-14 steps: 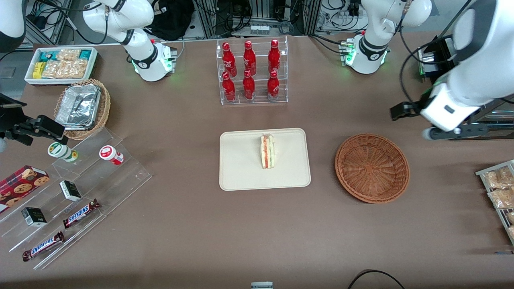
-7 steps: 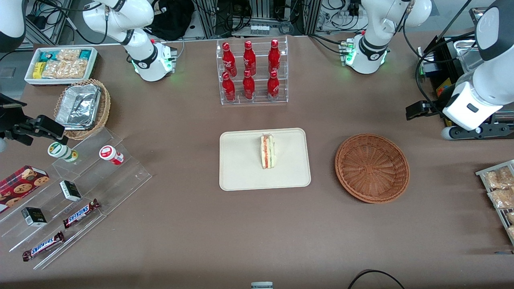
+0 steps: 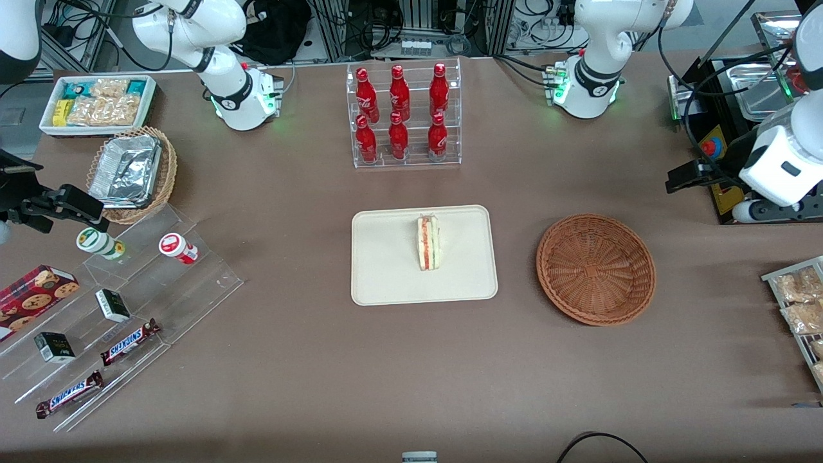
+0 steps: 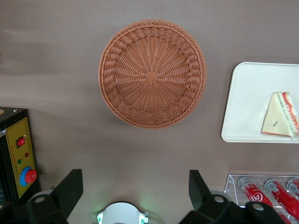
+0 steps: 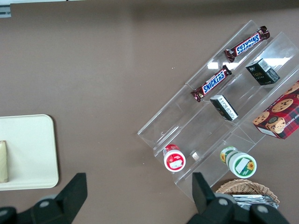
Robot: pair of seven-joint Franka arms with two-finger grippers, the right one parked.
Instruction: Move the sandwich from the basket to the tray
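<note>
Sandwich [image 3: 428, 243] on tray [image 3: 386, 270], basket [image 3: 595, 268] empty: placed. Gripper [image 4: 135, 186] high near basket, toward working arm's end, fingers [image 4: 70, 186] spread, holding nothing.

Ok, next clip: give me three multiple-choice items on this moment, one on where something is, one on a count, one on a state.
1. Where is the sandwich?
A. in the basket
B. on the tray
C. on the bare table

2. How many red bottles stand in the clear rack?
A. four
B. six
C. eight

3. What is the gripper doing?
A. open, holding nothing
B. shut on the sandwich
C. shut on a bottle

Answers: 1 B, the sandwich lies on the tray and the basket holds nothing; 2 B, two rows of three; 3 A, the fingers stand wide apart, up over the working arm's end of the table.
</note>
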